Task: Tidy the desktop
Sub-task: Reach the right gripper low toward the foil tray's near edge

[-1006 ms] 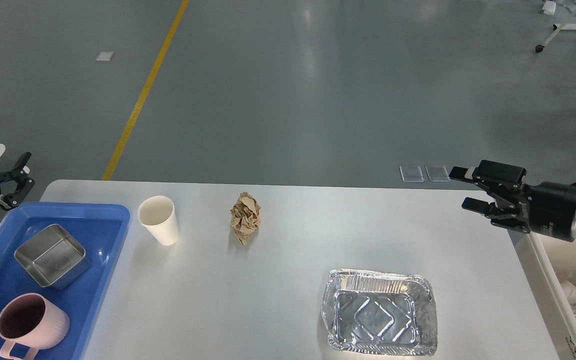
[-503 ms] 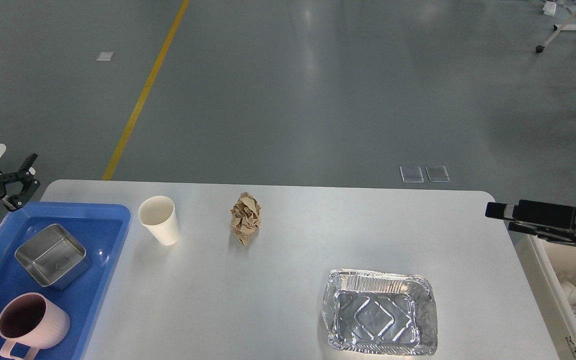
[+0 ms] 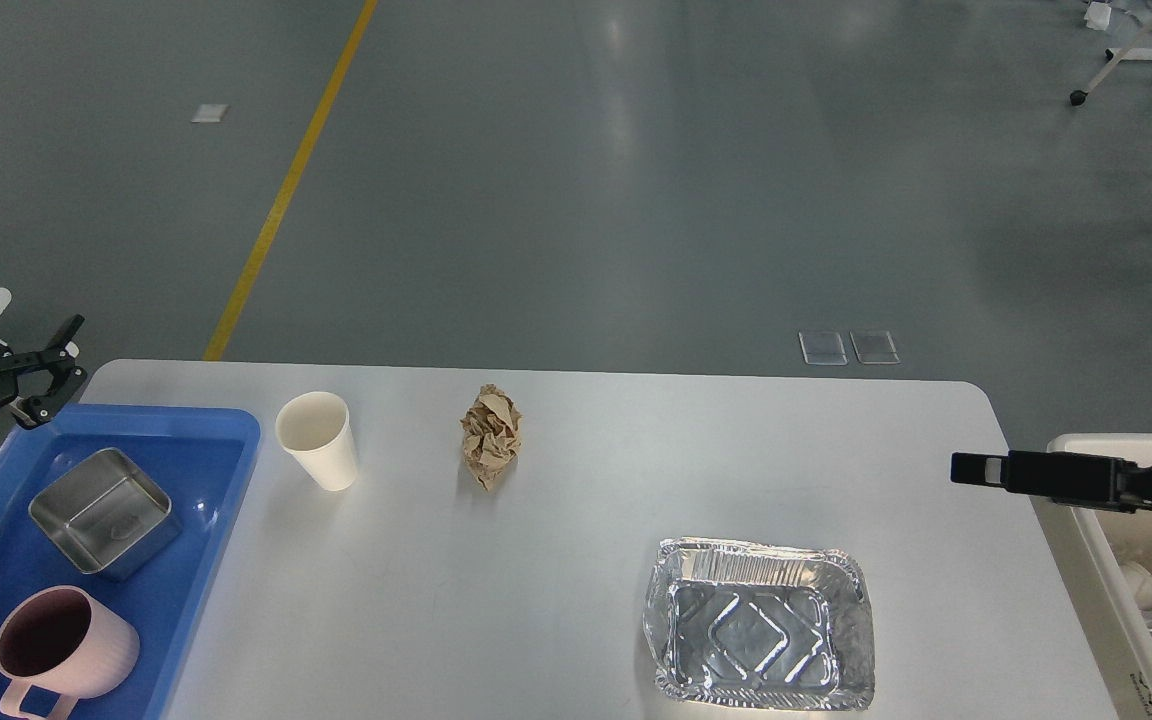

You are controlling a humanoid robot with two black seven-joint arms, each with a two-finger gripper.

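head view: desktop (image 3: pixel 576 600) apparently runs left-right

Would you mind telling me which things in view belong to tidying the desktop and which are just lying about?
Belonging to the job:
desktop
white paper cup
crumpled brown paper ball
empty foil tray
blue tray, likely for keepers
white bin, likely for rubbish

Apparently already put away, in the blue tray:
steel container
pink mug

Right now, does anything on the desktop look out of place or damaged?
Yes. A crumpled brown paper ball lies near the middle of the desktop, plainly rubbish. The foil tray near the front edge has a dented, wrinkled rim. The paper cup stands upright; nothing is spilled.
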